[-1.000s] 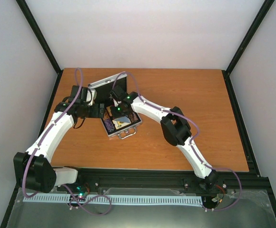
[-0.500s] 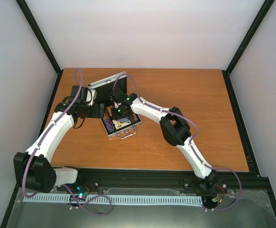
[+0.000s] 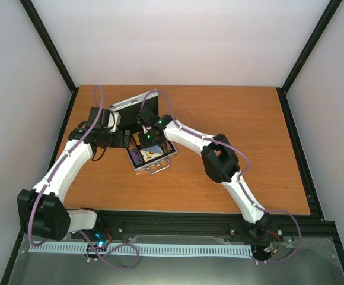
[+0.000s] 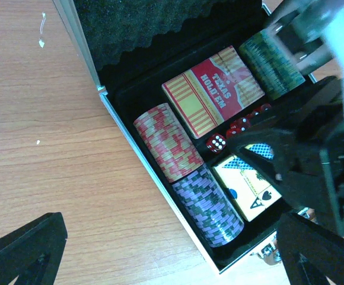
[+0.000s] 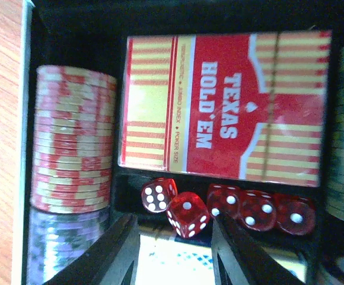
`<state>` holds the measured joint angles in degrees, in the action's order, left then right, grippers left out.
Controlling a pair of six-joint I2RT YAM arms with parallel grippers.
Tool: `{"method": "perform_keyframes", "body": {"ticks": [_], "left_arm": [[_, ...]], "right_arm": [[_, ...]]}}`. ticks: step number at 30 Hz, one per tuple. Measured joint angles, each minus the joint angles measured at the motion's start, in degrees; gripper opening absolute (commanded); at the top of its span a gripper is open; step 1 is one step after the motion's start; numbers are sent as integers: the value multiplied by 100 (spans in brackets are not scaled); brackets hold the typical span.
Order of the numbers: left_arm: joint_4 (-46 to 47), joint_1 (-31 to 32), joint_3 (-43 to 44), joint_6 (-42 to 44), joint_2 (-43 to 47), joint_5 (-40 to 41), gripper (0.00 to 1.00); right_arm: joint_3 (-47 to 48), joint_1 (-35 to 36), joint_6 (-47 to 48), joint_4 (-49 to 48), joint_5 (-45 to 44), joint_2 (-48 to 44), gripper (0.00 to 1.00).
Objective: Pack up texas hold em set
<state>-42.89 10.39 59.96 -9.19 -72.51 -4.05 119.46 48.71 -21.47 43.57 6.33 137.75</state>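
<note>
The silver briefcase lies open on the table, lid raised, black lining inside. In it lie a red-yellow chip stack, a purple stack, a green stack, the red deck and the blue-yellow deck. Several red dice sit in the middle slot, and one die lies tilted. My right gripper is open, low inside the case, its tips either side of the tilted die. My left gripper is open at the case's left wall.
The orange wooden table reaches to black frame rails at the sides and front. The right arm hides the right part of the case in the left wrist view. The case handle points toward the arm bases.
The right wrist shifted slightly over the case and came back a little. The left arm has not moved.
</note>
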Motion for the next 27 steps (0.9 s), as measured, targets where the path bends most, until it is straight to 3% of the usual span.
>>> {"method": "perform_keyframes", "body": {"ticks": [11,27], "left_arm": [[4,0,-22,-4,-28,0,100],[2,0,-33,-4,-39,61,100]], "right_arm": [[105,-31,72,31,-17,-636,35],[208,-31,15,125,568,116,34]]}}
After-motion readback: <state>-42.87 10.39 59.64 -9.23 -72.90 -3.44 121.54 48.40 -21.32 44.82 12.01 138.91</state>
